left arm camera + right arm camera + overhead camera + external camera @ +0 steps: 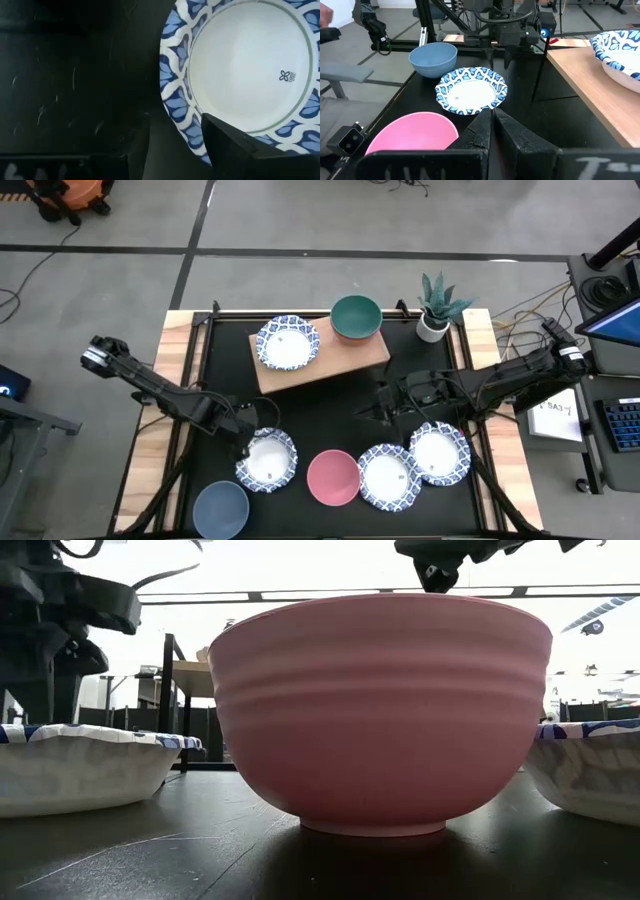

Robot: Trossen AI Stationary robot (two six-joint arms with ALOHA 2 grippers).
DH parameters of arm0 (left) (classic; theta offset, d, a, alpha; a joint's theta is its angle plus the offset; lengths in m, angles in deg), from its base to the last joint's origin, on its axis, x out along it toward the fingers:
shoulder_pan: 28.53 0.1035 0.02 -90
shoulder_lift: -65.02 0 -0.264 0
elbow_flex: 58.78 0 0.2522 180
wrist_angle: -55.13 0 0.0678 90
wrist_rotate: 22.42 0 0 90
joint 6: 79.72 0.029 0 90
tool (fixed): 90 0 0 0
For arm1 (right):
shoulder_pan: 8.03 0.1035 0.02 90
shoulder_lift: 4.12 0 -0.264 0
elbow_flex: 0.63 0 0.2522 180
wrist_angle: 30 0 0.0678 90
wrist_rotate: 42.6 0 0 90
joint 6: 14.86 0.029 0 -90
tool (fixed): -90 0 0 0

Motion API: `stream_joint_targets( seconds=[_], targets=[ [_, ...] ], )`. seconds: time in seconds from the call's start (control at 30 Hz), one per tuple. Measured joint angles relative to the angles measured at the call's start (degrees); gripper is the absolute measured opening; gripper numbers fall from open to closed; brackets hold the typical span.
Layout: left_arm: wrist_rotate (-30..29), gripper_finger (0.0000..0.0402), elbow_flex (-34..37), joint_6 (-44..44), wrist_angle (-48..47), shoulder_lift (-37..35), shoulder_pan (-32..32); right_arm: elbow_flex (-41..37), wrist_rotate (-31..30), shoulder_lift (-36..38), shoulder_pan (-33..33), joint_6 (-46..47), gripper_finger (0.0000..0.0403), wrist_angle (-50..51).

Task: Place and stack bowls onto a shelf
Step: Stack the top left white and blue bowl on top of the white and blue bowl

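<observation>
The wooden shelf (330,368) carries a blue-rimmed white bowl (288,343) and a green bowl (355,317) with a red edge showing under it. On the black table stand a blue-grey bowl (221,510), a pink bowl (333,477) and three blue-rimmed white bowls (267,460) (389,476) (440,453). My left gripper (250,442) is open at the leftmost white bowl's (245,65) far-left rim, one finger over its inside and one outside. My right gripper (383,408) is shut and empty, hovering between the shelf and the near row of bowls. My left gripper (170,135) straddles the patterned rim (187,130) of the white bowl, coming from above. One finger (235,145) is over the bowl's inside and the other (135,155) is outside it. I cannot tell whether either finger touches the rim. The bowl rests on the table.
A small white pot with a green plant (435,310) stands off the shelf's right end at the far edge. Pale wooden strips (175,380) edge the table left and right. In the low view the pink bowl (380,710) fills the foreground.
</observation>
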Motion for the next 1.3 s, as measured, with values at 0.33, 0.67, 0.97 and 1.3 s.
stream_joint_targets(
  seconds=[0.33, 0.67, 0.97, 1.3],
  targets=[
    [-0.19, 0.0169, 10.08, -0.11, 11.33, -4.58, -0.44, -0.02, 0.02, -1.98, 0.00, 0.43, 0.0009, -0.04],
    [0.34, 0.0146, 10.64, -1.99, 14.77, -2.33, -0.44, -0.04, -0.03, -2.71, 0.00, 0.91, 0.0009, -1.97],
    [0.75, 0.0012, 10.25, -2.39, 14.56, -2.16, -0.46, -0.04, -0.04, -2.78, 0.00, 1.74, 0.0009, -1.93],
    [0.74, 0.0002, 2.71, 2.26, 12.73, -8.19, -0.46, -0.04, -0.04, -2.78, 0.14, 2.52, 0.0009, -1.30]
  ],
)
